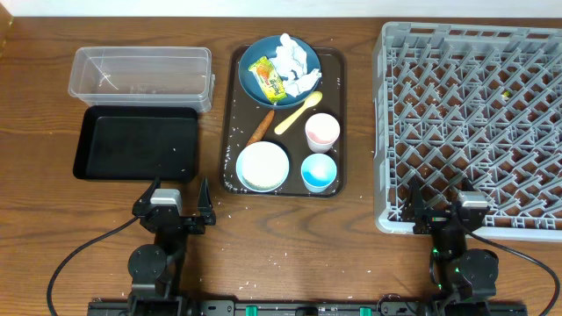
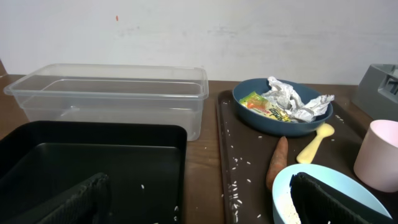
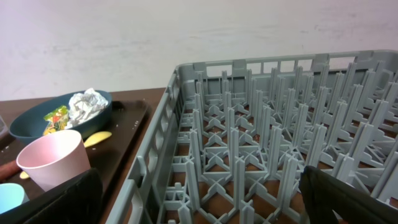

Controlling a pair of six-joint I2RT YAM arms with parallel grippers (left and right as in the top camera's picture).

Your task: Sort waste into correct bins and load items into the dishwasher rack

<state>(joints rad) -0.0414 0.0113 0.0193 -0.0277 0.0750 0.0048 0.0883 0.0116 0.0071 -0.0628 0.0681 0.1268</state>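
Note:
The blue bowl (image 1: 278, 68) holds crumpled white tissue (image 1: 294, 61) and a yellow-green snack wrapper (image 1: 266, 81) at the back of the dark brown tray (image 1: 339, 114). A yellow spoon (image 1: 298, 112), an orange carrot piece (image 1: 260, 127), a white bowl (image 1: 262, 166), a pink-inside cup (image 1: 322, 132) and a blue-inside cup (image 1: 319, 172) also sit on it, with loose rice (image 2: 235, 186) scattered. The clear tub (image 1: 141, 77) and black tray (image 1: 136, 143) lie left. The grey rack (image 1: 474, 114) is right. My left gripper (image 1: 174, 212) and right gripper (image 1: 446, 211) are open and empty near the front edge.
Grains of rice lie on the wooden table (image 1: 290, 237) in front of the brown tray. Cables run from both grippers down to the front edge. A wall stands behind the table in the wrist views.

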